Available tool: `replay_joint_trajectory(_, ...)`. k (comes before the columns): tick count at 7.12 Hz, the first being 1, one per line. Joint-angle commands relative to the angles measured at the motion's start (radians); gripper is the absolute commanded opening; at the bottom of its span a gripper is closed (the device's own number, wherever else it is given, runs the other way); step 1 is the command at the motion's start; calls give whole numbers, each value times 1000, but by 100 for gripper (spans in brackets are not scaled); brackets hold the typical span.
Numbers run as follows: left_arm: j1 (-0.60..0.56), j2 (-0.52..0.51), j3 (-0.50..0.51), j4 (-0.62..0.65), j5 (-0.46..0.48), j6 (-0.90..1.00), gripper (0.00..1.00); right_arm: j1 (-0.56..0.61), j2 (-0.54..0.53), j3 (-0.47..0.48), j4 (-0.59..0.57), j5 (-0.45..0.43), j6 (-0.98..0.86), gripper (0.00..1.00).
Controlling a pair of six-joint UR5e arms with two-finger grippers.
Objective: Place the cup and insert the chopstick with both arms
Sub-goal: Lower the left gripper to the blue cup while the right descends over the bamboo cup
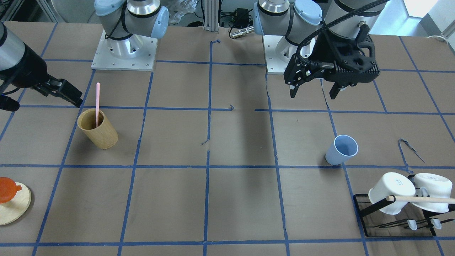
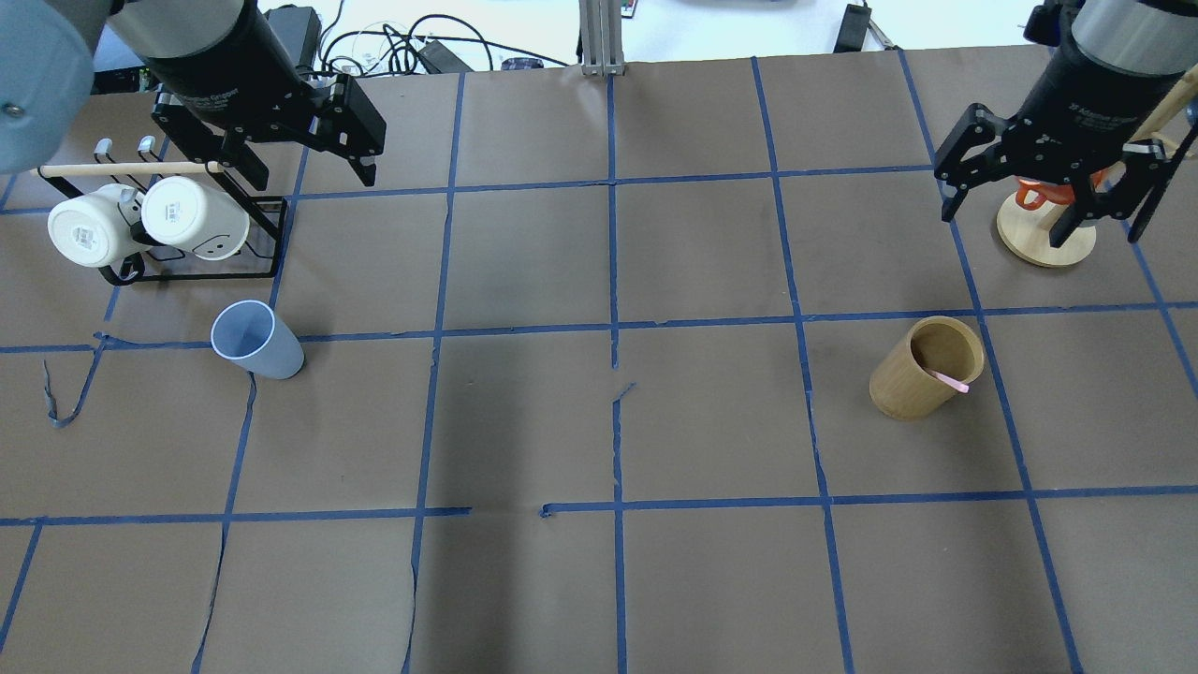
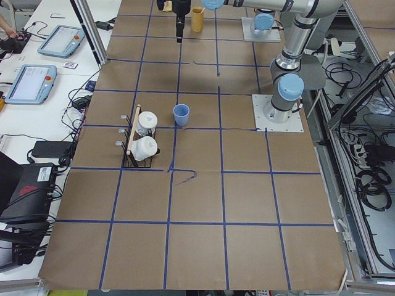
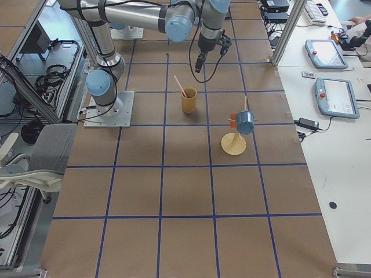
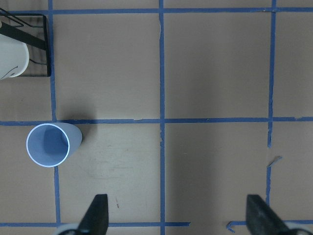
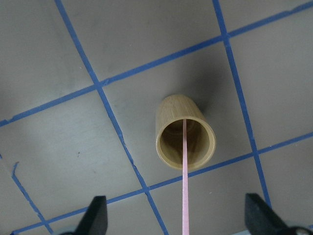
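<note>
The light-blue cup [image 1: 341, 149] stands upright and alone on the brown table; it also shows in the overhead view [image 2: 255, 339] and at the left of the left wrist view [image 5: 49, 145]. The pink chopstick [image 1: 97, 103] leans inside a tan wooden cylinder [image 1: 97, 128], also seen from above [image 2: 922, 379] and in the right wrist view [image 6: 185, 132]. My left gripper [image 1: 314, 95] is open and empty, raised above the table, offset from the cup. My right gripper [image 2: 1006, 225] is open and empty, high up beside the cylinder.
A black rack [image 2: 206, 276] with two white mugs and a wooden rod [image 1: 423, 199] stands close to the blue cup. A round wooden stand [image 2: 1044, 243] with an orange cup is off to one side of the right gripper. Blue tape lines grid the table.
</note>
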Motion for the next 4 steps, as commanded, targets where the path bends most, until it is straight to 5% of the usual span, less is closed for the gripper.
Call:
replay_joint_trajectory(1, 9, 3, -21, 4, 7, 28, 100, -24, 39, 22, 72, -2, 38, 100)
replay_joint_trajectory(4, 94, -17, -142, 65, 3, 196, 100, -51, 90, 146, 78, 8, 94, 93)
